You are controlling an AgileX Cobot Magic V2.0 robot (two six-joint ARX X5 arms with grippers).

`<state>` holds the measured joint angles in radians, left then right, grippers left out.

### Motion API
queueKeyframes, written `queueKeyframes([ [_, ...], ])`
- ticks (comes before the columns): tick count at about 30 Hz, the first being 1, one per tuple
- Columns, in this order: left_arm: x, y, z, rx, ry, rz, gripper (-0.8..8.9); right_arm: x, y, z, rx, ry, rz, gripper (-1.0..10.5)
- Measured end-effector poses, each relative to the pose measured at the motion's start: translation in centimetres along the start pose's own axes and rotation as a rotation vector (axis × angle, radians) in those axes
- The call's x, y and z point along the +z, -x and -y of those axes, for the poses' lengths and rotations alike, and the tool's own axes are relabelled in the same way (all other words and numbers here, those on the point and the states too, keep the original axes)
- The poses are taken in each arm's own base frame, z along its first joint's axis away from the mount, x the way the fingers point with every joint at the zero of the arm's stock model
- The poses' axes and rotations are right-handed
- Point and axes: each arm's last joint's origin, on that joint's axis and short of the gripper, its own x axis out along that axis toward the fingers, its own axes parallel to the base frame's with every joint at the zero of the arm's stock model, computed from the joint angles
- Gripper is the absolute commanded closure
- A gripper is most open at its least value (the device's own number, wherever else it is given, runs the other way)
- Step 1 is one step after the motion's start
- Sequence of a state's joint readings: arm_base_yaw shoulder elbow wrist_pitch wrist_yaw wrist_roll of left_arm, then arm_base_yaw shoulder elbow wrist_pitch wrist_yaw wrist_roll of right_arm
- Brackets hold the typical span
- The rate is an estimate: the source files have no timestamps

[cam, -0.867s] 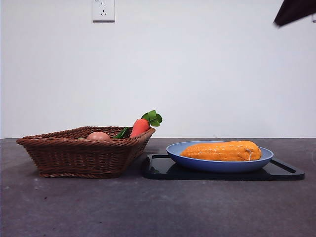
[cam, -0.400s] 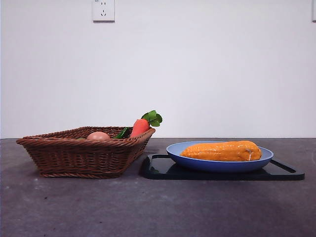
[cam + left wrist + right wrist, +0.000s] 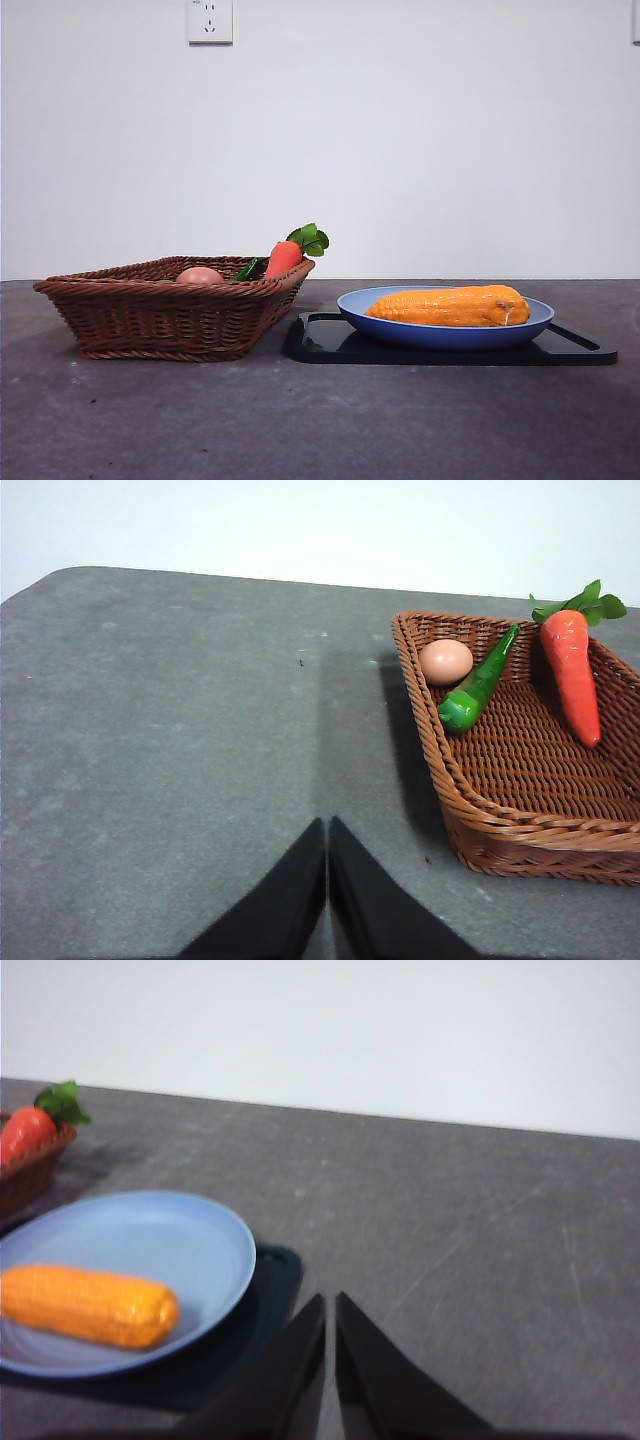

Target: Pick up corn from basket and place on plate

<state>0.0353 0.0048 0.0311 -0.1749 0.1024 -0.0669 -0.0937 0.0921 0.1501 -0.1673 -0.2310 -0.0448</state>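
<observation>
Basket (image 3: 170,310) at left on worktop (image 3: 300,420): egg (image 3: 200,274) and carrot (image 3: 283,257) poke above rim, green pepper (image 3: 478,684) mostly hidden from front. Right: corn (image 3: 450,306) lies in plate (image 3: 445,330) on black tray (image 3: 450,348). Left gripper (image 3: 327,880) and right gripper (image 3: 330,1355) both closed, empty, out of front view.

Carrot (image 3: 572,675), egg (image 3: 445,661), green pepper (image 3: 477,685); black tray (image 3: 340,345).

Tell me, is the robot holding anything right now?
No. Both the left gripper and right gripper are shut on nothing. The corn lies loose on the plate.
</observation>
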Motion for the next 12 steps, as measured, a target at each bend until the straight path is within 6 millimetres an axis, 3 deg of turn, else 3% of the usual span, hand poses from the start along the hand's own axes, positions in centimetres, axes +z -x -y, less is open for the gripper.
queueKeyframes([
  [9,0.0,0.0,0.0,0.0,0.0,0.0,8.1,-3.8,-0.6,0.0,0.003,-0.014,-0.06,9.4],
  [12,0.0,0.0,0.0,0.0,0.0,0.0,8.1,-3.8,-0.6,0.0,-0.001,-0.012,-0.047,9.4],
])
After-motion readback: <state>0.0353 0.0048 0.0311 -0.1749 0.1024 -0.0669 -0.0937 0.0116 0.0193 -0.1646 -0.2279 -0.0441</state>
